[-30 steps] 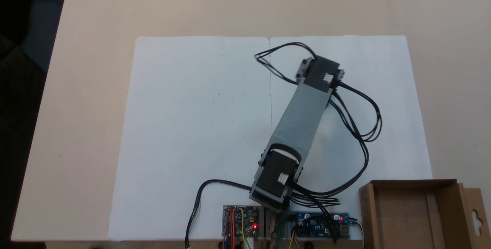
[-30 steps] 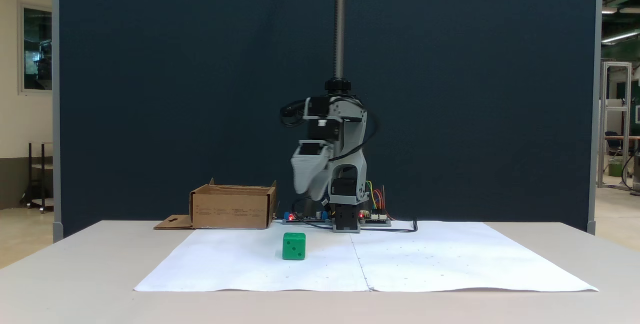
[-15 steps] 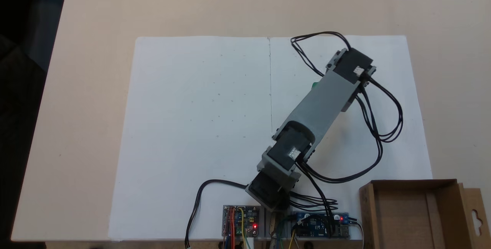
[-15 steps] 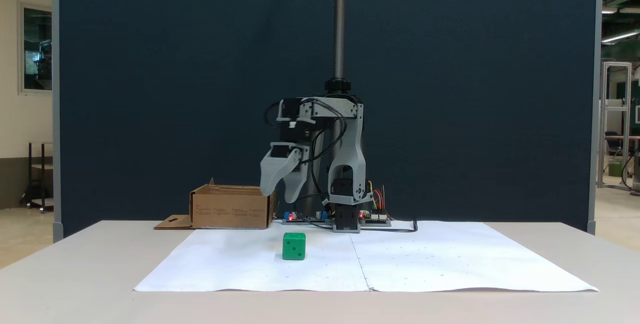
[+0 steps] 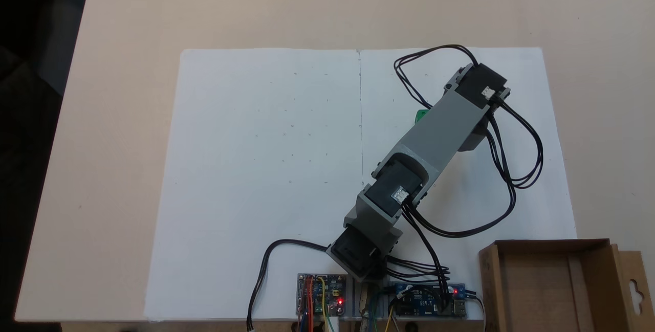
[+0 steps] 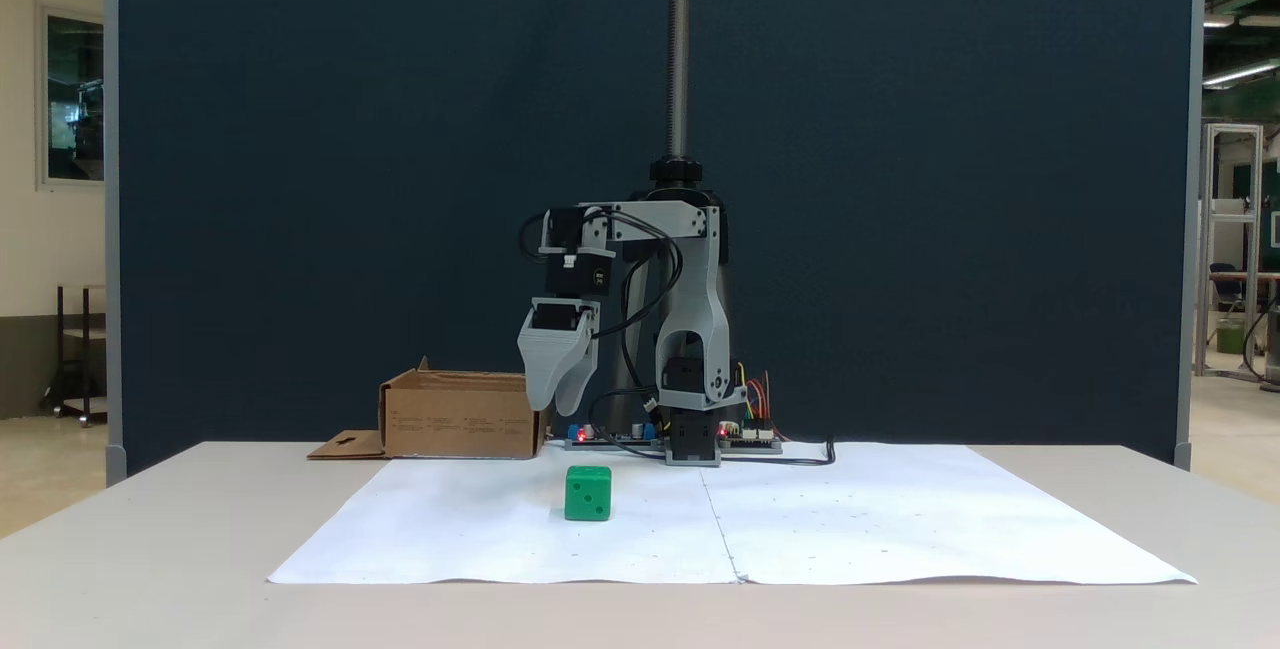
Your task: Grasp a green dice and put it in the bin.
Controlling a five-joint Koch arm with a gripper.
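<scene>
From above, I see my arm (image 5: 435,132) has swung further toward the right side of the paper (image 5: 266,168) over the last second, away from the centre fold and out over the right-hand sheet. A half second ago only a speck of green showed at the arm's left edge; now a slightly larger corner of the dice (image 5: 421,115) peeks out there, touching the arm's outline in this view. The rest of it is hidden under the forearm, and so is the pincer. The bin (image 5: 542,286) sits off the paper's near right corner, well apart from the dice, with nothing in the part I can see.

From the front, the gripper (image 6: 556,399) has turned only a little and still points roughly downward. It hangs above the dice (image 6: 588,493) and a little to its left, well clear of it. The two jaws sit one behind the other here, so I cannot tell whether they are parted or closed. The dice rests flat on the paper left of the fold, bright green, with three dark pips on the face toward this camera. The bin (image 6: 460,414) stands behind it to the left.

I judge the swing is done and the descent not yet begun.
</scene>
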